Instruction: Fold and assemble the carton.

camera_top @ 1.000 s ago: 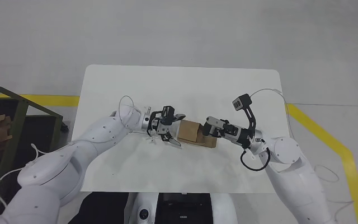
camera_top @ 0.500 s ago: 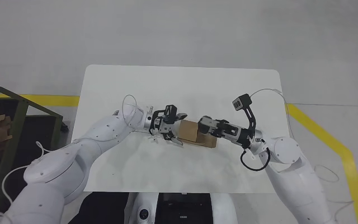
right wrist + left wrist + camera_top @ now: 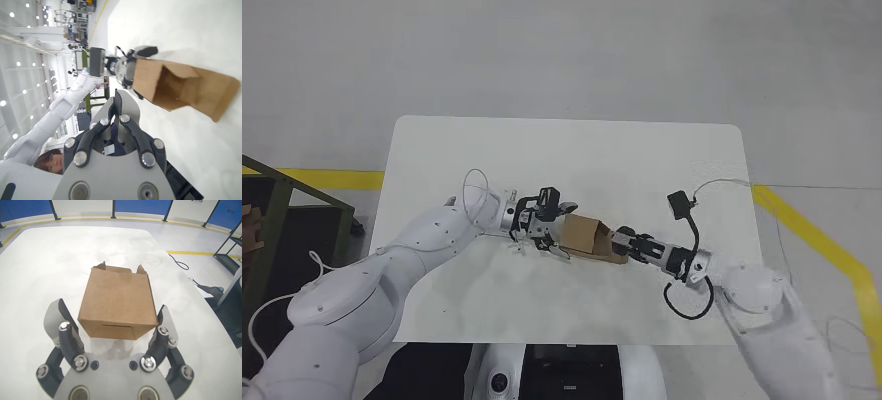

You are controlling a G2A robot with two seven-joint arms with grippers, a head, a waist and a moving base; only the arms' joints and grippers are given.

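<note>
A brown carton (image 3: 587,238) lies on its side in the middle of the white table (image 3: 562,160). In the left wrist view its closed, slotted end (image 3: 113,330) faces the camera. My left gripper (image 3: 547,235) is open, and its fingers (image 3: 64,313) stand close on either side of that end. In the right wrist view the carton's (image 3: 147,79) open mouth shows, with a long flap (image 3: 213,94) lying out on the table. My right gripper (image 3: 116,106) is shut with nothing in it. It is well above the table by the open end (image 3: 627,243).
A white cable (image 3: 179,263) lies over the table's far right corner. A dark green rack (image 3: 272,215) stands off the table's left side. Bare tabletop lies all around the carton.
My right arm has dropped lower and turned its wrist, with its gripper still at the carton's open end. The carton has swung slightly. My left gripper has barely moved.
</note>
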